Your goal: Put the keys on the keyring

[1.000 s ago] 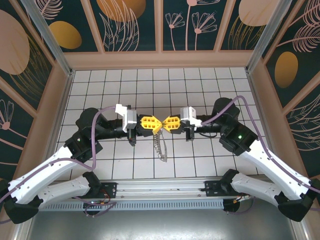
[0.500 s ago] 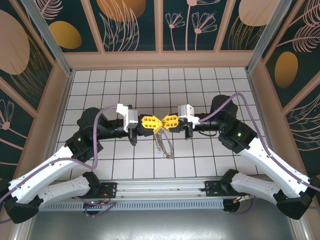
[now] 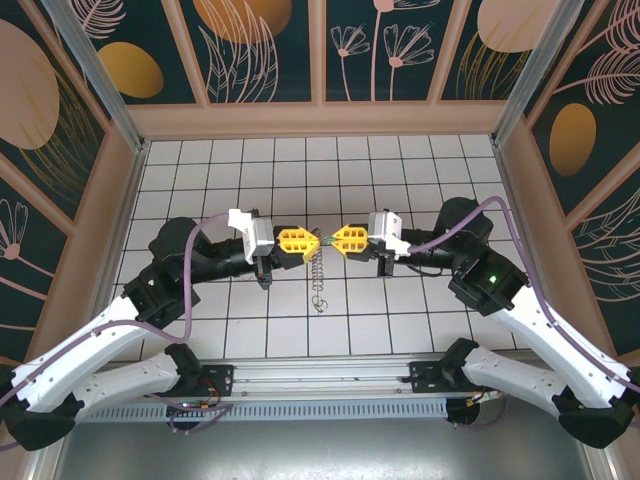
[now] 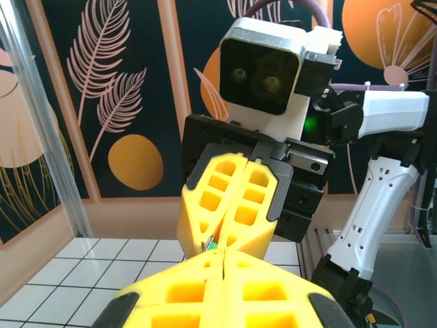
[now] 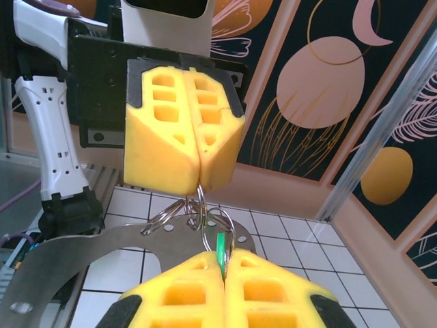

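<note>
The right gripper (image 5: 223, 263) is clamped on the green key (image 5: 220, 246), which is pinched upright at its fingertips. Directly opposite, the left gripper (image 5: 199, 182) is clenched on the keyring (image 5: 193, 209), whose silver rings are met by the key. The keyring's loose length is seen dangling between both grippers.

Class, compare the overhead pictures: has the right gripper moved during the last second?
Yes. The right gripper has pulled back to the right across the floor tiles, so a gap now separates it from the left gripper.
</note>
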### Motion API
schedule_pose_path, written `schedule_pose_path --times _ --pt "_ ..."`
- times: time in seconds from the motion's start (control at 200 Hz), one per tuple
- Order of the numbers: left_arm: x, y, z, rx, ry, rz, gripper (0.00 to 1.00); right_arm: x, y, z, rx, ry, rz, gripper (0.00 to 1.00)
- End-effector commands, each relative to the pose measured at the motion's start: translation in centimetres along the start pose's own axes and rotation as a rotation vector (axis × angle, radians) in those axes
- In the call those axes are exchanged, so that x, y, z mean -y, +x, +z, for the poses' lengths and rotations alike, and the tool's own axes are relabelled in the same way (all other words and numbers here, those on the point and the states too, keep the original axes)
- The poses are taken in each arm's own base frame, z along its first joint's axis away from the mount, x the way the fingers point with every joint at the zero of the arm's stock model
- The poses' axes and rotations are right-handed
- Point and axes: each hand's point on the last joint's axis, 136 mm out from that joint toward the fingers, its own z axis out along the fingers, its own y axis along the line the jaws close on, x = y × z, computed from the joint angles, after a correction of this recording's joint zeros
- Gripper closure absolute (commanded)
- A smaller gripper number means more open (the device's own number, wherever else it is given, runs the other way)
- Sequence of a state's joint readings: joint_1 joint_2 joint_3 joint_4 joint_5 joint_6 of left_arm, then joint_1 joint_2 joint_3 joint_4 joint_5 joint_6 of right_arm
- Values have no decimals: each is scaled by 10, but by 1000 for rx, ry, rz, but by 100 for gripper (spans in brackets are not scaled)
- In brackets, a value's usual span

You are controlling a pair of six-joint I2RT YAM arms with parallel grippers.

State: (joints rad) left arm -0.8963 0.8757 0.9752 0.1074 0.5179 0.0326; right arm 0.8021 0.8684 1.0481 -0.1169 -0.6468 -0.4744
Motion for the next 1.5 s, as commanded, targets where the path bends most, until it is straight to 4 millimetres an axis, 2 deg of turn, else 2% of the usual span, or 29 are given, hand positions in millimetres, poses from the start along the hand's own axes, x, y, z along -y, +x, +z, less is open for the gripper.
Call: schedule_pose_path --times 0.0,0.02,0.055,0.21,0.33,0.415,0.505,0.525,0.551,0.571,0.596,0.606,0.771,0.926,1.036,1.191,1.281,1.406,1.496 --pt "1 -4 -5 2 -15 23 100 18 -22 -7 53 106 -90 100" --pt "0 7 -4 -18 -20 12 100 19 -22 -7 52 110 -93 100" --pt "-2 12 -4 -27 -30 8 100 20 -24 -7 53 116 -100 100" --pt "-6 23 -8 -21 -67 1 100 30 -22 -1 25 132 -105 100" --pt "-8 31 -12 -5 -92 -17 75 41 -12 8 -23 155 -87 100" --pt "-13 43 -13 -22 -127 -33 68 49 -2 17 -65 165 -65 100" --pt "-29 60 -19 -56 -235 -58 62 60 19 29 -128 185 -38 100" --pt "-34 64 -21 -62 -265 -65 52 62 25 33 -147 188 -32 100" --pt "-39 69 -25 -66 -306 -73 30 65 33 36 -173 192 -23 100" --pt "-43 73 -29 -68 -339 -84 17 68 40 40 -196 197 -17 100" --pt "-46 79 -34 -68 -371 -95 4 72 49 44 -224 201 -7 100" --pt "-47 81 -36 -66 -382 -100 2 73 52 46 -234 204 -4 100" --pt "-50 111 -63 -17 -483 -182 2 105 111 75 -402 256 59 100" --pt "-57 135 -85 -25 -586 -233 1 138 156 97 -458 301 147 100" --pt "-58 147 -92 -52 -617 -253 2 161 178 115 -462 331 201 100" --pt "-73 167 -102 -114 -735 -303 1 195 212 136 -456 365 340 100" --pt "-82 175 -106 -135 -801 -332 1 214 226 146 -448 393 422 100" --pt "-92 178 -113 -107 -879 -385 2 221 245 159 -458 397 451 100" --pt "-95 174 -112 -75 -896 -417 1 221 257 160 -480 400 469 100"
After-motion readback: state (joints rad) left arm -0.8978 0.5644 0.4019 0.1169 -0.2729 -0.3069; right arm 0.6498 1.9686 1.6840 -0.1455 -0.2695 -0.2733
